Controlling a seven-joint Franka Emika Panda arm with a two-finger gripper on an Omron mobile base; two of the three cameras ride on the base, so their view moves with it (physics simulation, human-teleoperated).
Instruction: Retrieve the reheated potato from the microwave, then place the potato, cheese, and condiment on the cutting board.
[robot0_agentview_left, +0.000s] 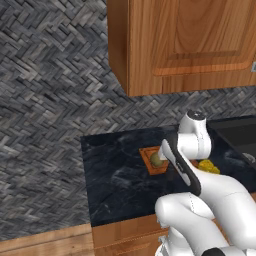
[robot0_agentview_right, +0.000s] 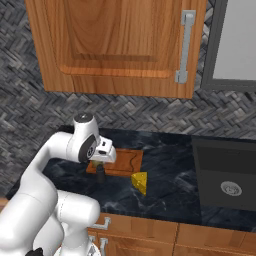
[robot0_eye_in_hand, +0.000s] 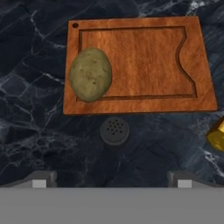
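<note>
- Nearest the base, the wooden cabinet fronts run under the front edge of the dark marble counter.
- The white arm bends up from the base and reaches forward over the counter; its gripper hangs above the near edge of the board, pointing down.
- The jaws stand wide apart and hold nothing: in the hand view the two finger tips sit far out to either side at the bottom, with bare counter between them.
- The condiment stands upright on the counter just in front of the cutting board, close to it but off it. From above, its round dark cap with small holes shows, between the finger tips and further out along the gripper's line.
- The cheese lies on the counter near the board's right front corner, apart from the bottle and not on the board.
- The cutting board lies flat on the counter beyond the bottle, with a groove running round inside its rim.
- The potato rests on the board at its left end, overlapping the groove on that side; the other part of the board is bare.
- To the right, a black sink is set into the counter, well apart from the board.
- Behind the counter a grey herringbone wall rises.
- Above hangs a wooden wall cabinet with a metal handle.
- At the far upper right, the microwave shows its dark frame and grey glass door.
</note>
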